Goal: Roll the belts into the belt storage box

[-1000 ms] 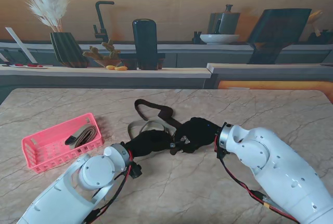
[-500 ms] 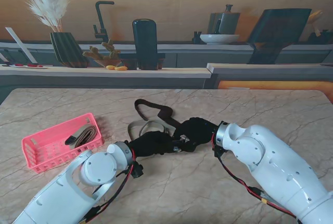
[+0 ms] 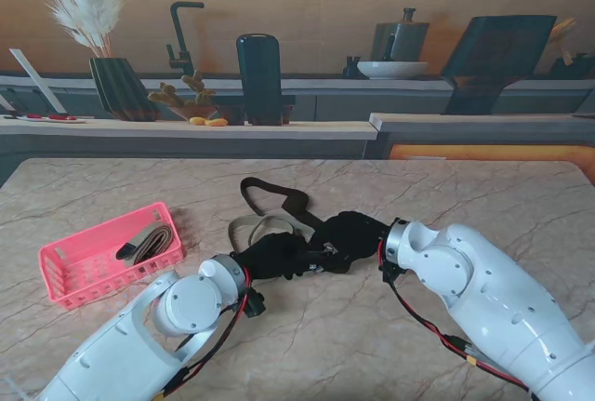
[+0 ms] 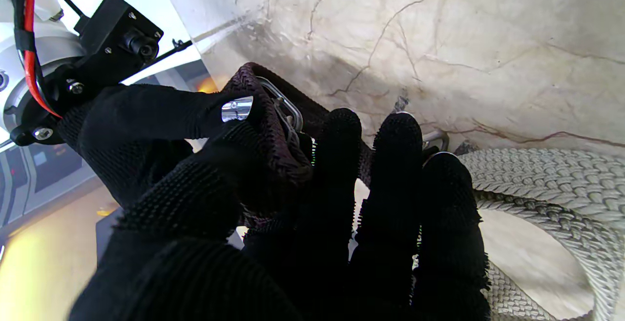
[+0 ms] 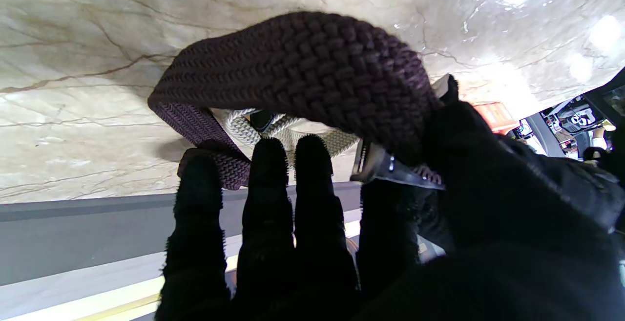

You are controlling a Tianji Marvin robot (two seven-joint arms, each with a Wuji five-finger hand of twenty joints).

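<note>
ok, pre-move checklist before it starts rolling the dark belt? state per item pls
1. Left hand on the dark belt at the buckle: ok, fingers closing around that end.
2. Right hand on the same belt: ok, thumb pins the strap.
3. Belt free of the beige belt: not ok, the two overlap beside the hands.
4. Pink storage box has room: ok, one rolled belt inside, space left.
5. Roll started: cannot tell, hands hide that stretch.
6. Far loop flat on the table: ok.
</note>
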